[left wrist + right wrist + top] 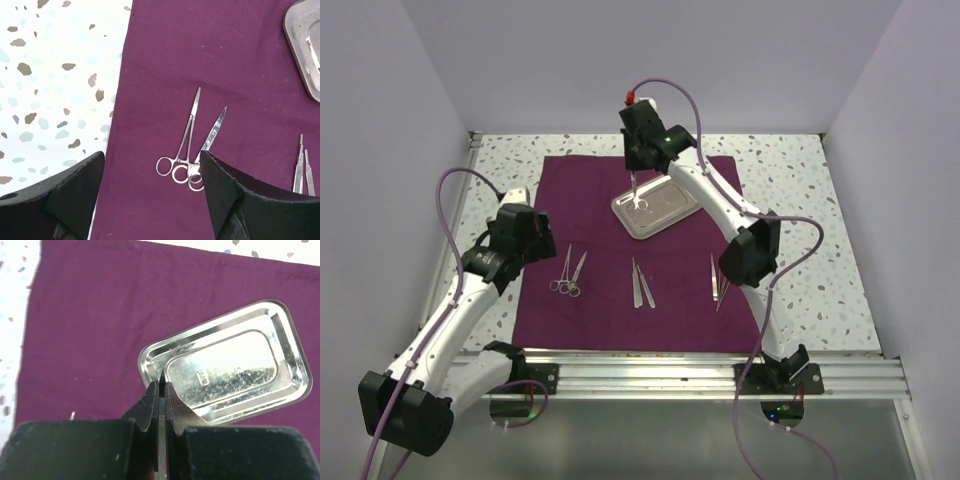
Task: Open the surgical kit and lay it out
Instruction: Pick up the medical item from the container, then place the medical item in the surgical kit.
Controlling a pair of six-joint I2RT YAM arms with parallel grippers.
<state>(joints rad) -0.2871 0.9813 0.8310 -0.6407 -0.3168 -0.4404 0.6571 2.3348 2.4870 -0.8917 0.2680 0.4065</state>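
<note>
a thin steel instrument is pinched between the closed jaws of the right gripper above the tray, upper centre of the cloth. on so slim a hold it could be swivelled loose and dropped. the left gripper is held spread wide, empty.

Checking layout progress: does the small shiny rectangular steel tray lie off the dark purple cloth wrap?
No, the tray rests wholly on the cloth wrap.
</note>
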